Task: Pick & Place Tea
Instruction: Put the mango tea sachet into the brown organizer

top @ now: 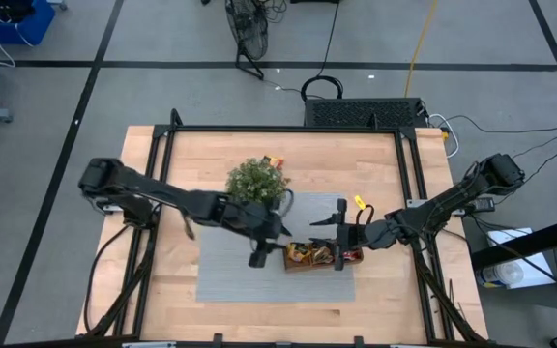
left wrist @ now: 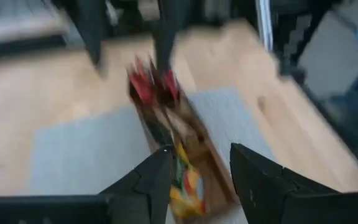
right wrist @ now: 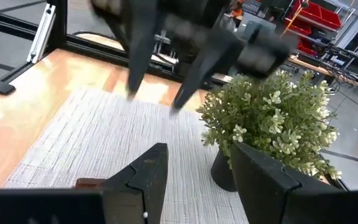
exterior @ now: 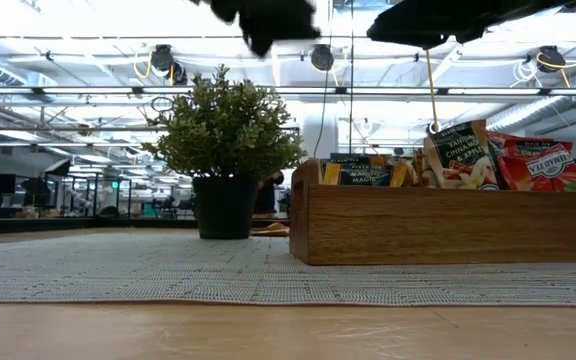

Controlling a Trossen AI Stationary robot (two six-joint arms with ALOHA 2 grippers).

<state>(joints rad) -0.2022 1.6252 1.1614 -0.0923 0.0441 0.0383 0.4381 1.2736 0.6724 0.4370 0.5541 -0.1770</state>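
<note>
Red and orange tea sachets [top: 309, 253] at tray's three o'clock look light, slippery; pinch edges. Left tool [top: 264, 253] apart, right tool [top: 339, 242] apart, both empty.

Grey tiled floor [top: 46, 116], bright ceiling lights [exterior: 88, 25]

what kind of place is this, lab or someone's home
Most likely a robotics lab or workshop: a framed wooden table on a taped concrete floor, exposed ceiling pipes and lamps, and red parts bins on shelving beyond.

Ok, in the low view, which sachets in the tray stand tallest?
The brown and dark green cinnamon sachet in the wooden tray's middle; the dark green ones on its left barely clear the rim.
</note>
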